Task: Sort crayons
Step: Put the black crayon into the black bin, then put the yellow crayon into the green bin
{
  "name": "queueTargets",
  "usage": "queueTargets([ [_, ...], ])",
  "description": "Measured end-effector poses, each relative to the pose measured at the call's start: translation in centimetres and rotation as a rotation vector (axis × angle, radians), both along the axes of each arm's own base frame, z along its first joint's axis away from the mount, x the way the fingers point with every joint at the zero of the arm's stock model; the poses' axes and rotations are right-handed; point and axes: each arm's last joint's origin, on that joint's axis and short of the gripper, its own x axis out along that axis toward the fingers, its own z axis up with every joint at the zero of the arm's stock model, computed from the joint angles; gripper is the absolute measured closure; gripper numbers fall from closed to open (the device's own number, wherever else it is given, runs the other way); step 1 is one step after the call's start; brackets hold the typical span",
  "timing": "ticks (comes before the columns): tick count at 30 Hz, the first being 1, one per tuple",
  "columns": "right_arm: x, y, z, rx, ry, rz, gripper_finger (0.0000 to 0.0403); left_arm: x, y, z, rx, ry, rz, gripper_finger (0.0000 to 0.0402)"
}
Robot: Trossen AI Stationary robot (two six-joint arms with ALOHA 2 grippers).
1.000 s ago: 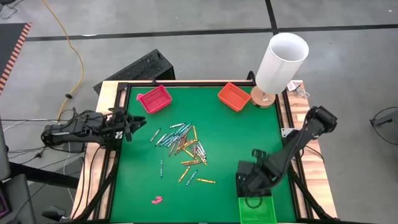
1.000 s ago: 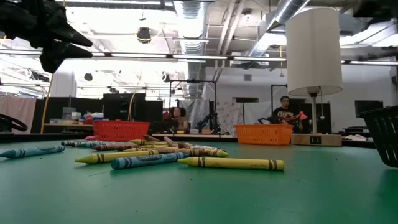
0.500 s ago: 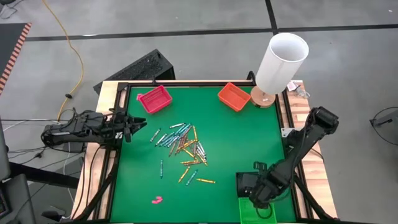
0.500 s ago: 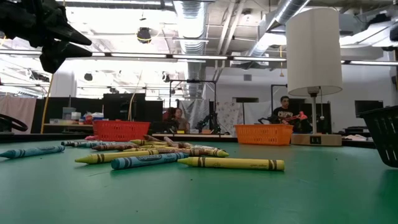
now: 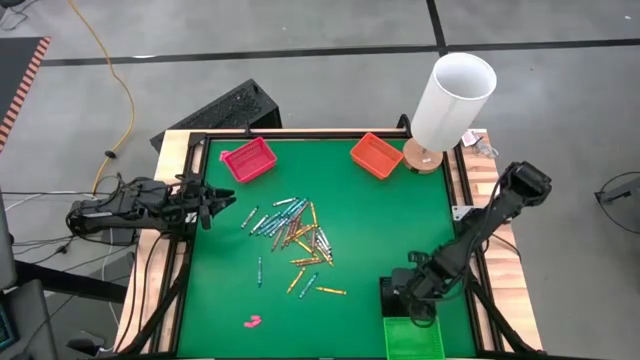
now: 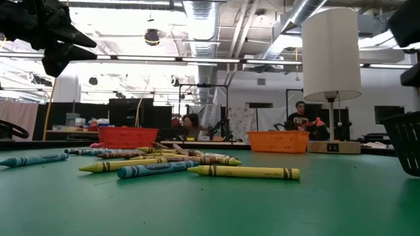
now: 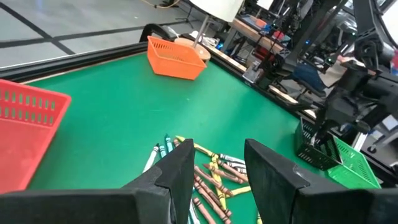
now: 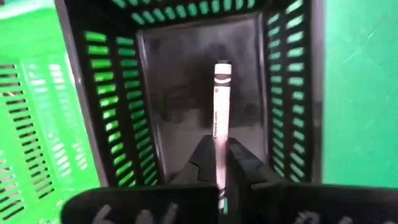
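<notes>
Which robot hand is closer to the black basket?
The right one. The right gripper hangs just over the black basket, pinching a white crayon. The left gripper waits across the table by its left edge, open.

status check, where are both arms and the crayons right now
Right gripper over the black slotted basket, jaws shut on a white crayon. Left gripper open at the left table edge. Crayon pile mid-table, unobstructed.
</notes>
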Motion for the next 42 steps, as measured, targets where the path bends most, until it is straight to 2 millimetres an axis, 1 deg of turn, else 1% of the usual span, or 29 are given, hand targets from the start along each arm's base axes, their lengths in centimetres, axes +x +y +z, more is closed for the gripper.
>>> queueTargets([
  [7,0.9,-0.8,0.1,0.028,-0.003,-0.024,0.0333,0.0,0.0,0.0,-0.022,-0.006,0.000,0.0272],
  [13,0.7,-0.9,1.1,0.073,-0.037,-0.012,0.0307,0.0,0.0,0.0,-0.042,-0.013,0.003,0.0270],
  [16,0.5,-1.2,2.5,0.129,-0.103,-0.024,0.0301,0.0,0.0,0.0,-0.069,-0.021,0.006,0.0266],
  [18,0.6,-1.7,3.5,0.182,-0.154,-0.064,0.0301,0.0,0.0,0.0,-0.084,-0.025,0.008,0.0266],
  [21,1.3,-2.5,5.3,0.263,-0.289,-0.149,0.0301,0.0,0.0,0.0,-0.094,-0.028,0.009,0.0266],
  [24,2.6,-3.2,6.5,0.289,-0.449,-0.218,0.0301,0.0,0.0,0.0,-0.095,-0.028,0.008,0.0266],
  [27,4.2,-3.9,6.5,0.269,-0.530,-0.248,0.0301,0.0,0.0,0.0,-0.095,-0.028,0.001,0.0266],
  [29,5.6,-4.1,6.2,0.232,-0.528,-0.250,0.0301,0.0,-0.1,0.0,-0.099,-0.027,-0.019,0.0266],
  [33,8.9,-4.1,5.6,0.165,-0.517,-0.227,0.0301,0.1,-0.2,0.0,-0.087,-0.019,-0.074,0.0266],
  [37,12.1,-3.3,5.9,0.117,-0.505,-0.152,0.0301,0.1,-0.4,0.0,-0.066,-0.009,-0.137,0.0266],
  [42,14.9,-2.2,5.5,0.035,-0.384,-0.113,0.0301,0.1,-0.5,-0.1,-0.038,0.002,-0.163,0.0266],
])
